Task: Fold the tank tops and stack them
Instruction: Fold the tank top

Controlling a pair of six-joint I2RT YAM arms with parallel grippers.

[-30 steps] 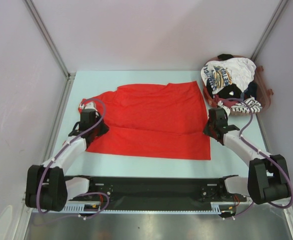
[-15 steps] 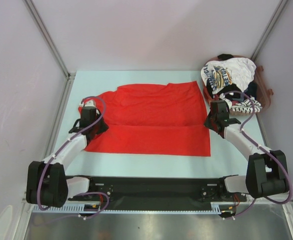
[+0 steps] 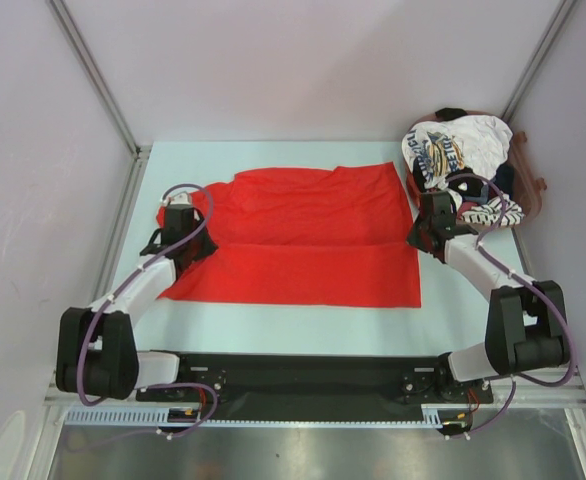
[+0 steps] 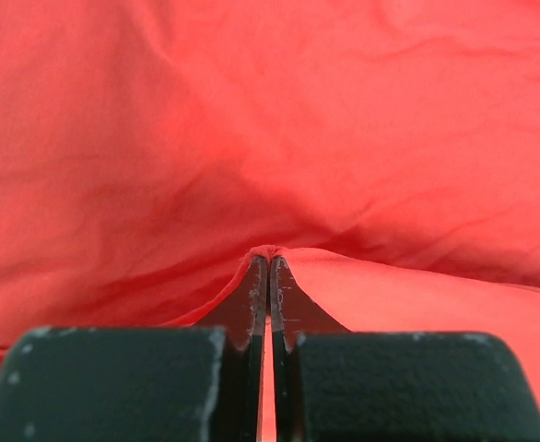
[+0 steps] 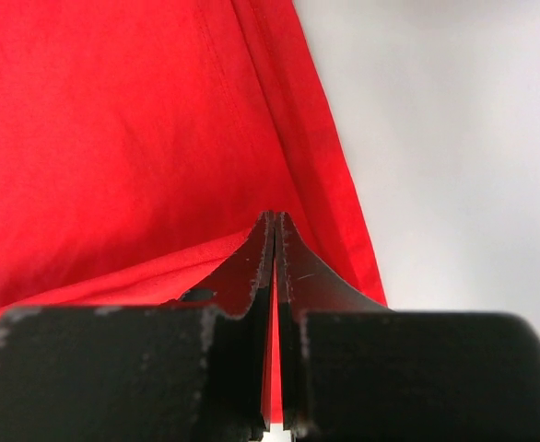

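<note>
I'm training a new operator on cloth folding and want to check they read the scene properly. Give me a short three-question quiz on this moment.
1. True or false: the left end effector and the right end effector are both shut on the red tank top.
2. Where is the pile of other tops? A far right; B far left; C near centre.
3. Fill in: the right end effector pinches the red tank top's ___ edge.
Key: 1 true; 2 A; 3 right.
</note>
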